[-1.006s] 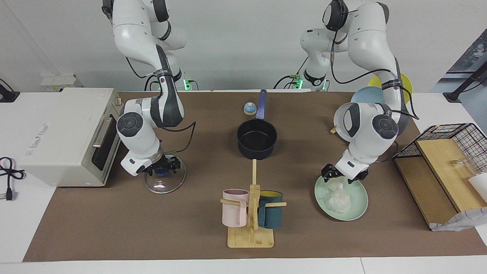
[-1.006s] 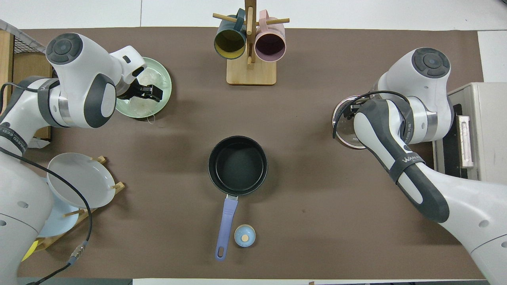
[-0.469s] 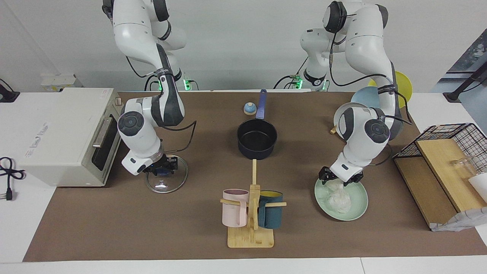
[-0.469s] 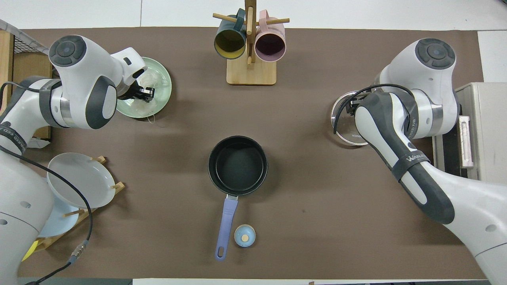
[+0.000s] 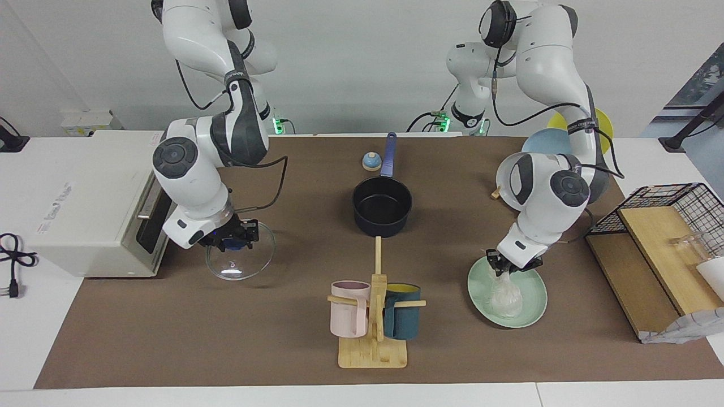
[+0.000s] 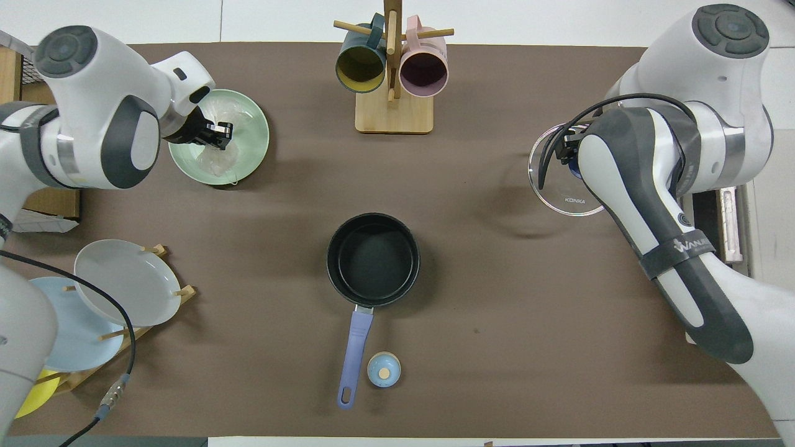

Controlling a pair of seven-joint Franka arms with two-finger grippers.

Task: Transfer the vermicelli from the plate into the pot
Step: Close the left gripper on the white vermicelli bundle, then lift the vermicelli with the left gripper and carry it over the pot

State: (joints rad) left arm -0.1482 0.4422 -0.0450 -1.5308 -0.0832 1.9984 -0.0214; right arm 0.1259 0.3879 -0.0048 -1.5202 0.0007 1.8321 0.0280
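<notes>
Left gripper (image 5: pixel 505 270) pinched on vermicelli (image 5: pixel 505 294) over mint plate (image 5: pixel 534 305), strands trailing to the bundle on it. Step: pickup. Next: lift clear, carry to pot (image 5: pixel 382 212) at table centre, nearer robots. Right gripper (image 5: pixel 235 240) holds glass lid (image 5: pixel 240 261) up near oven

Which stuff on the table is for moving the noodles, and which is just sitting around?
For the job: vermicelli, green plate, pot, left gripper holding noodles.

Just there: mug rack, toaster oven, plate rack, glass lid lifted by right gripper.
</notes>
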